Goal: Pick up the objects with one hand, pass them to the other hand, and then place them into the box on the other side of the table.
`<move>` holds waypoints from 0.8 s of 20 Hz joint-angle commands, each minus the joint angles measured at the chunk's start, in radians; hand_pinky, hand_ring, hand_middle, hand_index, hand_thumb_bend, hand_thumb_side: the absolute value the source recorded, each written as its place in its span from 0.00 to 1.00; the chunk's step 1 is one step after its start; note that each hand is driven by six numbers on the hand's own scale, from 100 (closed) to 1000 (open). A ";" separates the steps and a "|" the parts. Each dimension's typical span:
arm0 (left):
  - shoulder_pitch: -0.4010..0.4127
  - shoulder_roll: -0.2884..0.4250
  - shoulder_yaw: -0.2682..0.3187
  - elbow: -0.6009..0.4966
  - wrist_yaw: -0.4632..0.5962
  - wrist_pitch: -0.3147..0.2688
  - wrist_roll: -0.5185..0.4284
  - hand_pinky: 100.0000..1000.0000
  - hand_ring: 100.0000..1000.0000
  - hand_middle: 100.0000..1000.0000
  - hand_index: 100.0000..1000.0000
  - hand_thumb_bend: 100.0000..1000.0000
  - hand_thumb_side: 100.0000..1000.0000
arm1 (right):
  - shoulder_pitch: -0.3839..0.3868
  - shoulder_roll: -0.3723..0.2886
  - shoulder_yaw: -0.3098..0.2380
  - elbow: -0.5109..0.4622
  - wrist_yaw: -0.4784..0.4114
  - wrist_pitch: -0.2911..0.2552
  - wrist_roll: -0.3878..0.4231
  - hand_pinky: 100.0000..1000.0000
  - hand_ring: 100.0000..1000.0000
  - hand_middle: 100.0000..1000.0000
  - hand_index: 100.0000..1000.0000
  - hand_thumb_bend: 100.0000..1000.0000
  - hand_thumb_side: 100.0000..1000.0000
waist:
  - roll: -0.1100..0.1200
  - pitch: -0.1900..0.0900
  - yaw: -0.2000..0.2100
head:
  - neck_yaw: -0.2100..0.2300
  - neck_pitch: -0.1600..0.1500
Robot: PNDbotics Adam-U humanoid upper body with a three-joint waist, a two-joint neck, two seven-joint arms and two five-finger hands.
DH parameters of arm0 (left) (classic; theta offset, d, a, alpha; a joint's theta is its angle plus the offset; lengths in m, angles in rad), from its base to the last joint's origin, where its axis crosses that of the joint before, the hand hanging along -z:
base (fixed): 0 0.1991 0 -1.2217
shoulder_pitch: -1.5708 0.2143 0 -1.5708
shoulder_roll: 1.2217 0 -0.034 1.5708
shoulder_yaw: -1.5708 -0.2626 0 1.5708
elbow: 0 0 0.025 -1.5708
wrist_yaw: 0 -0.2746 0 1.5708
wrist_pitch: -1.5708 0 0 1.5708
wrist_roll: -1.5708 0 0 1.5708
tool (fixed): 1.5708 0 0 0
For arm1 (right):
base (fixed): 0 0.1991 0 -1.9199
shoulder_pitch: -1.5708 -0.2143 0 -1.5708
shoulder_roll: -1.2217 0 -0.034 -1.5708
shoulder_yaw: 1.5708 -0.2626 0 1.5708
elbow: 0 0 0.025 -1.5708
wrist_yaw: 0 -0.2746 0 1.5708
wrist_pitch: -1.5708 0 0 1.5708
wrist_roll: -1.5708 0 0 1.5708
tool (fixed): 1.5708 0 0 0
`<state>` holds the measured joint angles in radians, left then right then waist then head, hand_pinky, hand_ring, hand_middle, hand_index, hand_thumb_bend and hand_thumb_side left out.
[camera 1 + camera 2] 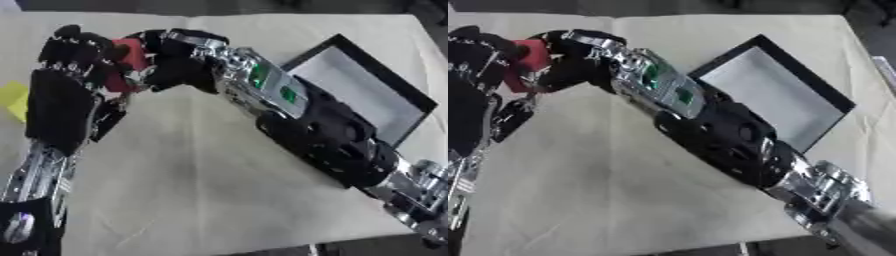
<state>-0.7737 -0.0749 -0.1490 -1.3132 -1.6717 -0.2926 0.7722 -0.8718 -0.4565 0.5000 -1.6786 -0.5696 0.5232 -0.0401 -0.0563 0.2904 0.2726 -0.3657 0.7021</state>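
Our left hand (66, 75) and right hand (175, 60) both curl around the small red block (131, 62); the black-rimmed grey box (367, 95) lies right.

The small red block (131, 62) shows only in part, wedged between the black left hand (74, 55) and black right hand (175, 57). The right forearm covers the shallow black-rimmed grey box's (367, 95) near corner. A yellow shape (12, 99) is cut off at the left edge.

Beige-covered table (219, 190), dark surroundings
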 commanded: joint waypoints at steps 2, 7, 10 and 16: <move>-0.014 -0.004 -0.001 -0.012 -0.001 0.008 0.005 0.76 0.71 0.69 0.82 0.68 0.00 | -0.019 -0.013 -0.011 -0.030 -0.024 -0.011 0.006 0.95 0.74 0.38 0.73 0.06 0.00 | 0.005 -0.017 -0.001 | -0.007 0.006; -0.008 -0.003 0.012 -0.015 0.003 0.043 0.006 0.81 0.78 0.77 0.90 0.84 0.01 | -0.018 -0.024 -0.020 -0.033 -0.035 -0.019 -0.009 0.95 0.74 0.38 0.73 0.07 0.00 | 0.005 -0.019 -0.003 | -0.008 0.008; -0.003 0.000 0.028 -0.015 0.006 0.082 -0.019 0.81 0.79 0.78 0.90 0.85 0.00 | -0.016 -0.036 -0.026 -0.037 -0.038 -0.023 -0.015 0.95 0.74 0.38 0.73 0.07 0.00 | 0.006 -0.022 -0.006 | -0.007 0.010; 0.009 0.033 0.057 -0.015 0.041 0.119 -0.043 0.80 0.77 0.76 0.89 0.76 0.00 | -0.006 -0.068 -0.038 -0.040 -0.038 -0.024 -0.021 0.95 0.74 0.39 0.73 0.06 0.00 | 0.013 -0.034 -0.015 | -0.009 0.020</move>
<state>-0.7531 -0.0627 -0.1064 -1.3153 -1.6430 -0.1840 0.7329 -0.8634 -0.4955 0.4779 -1.6981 -0.6031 0.5000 -0.0587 -0.0478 0.2836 0.2589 -0.3716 0.7196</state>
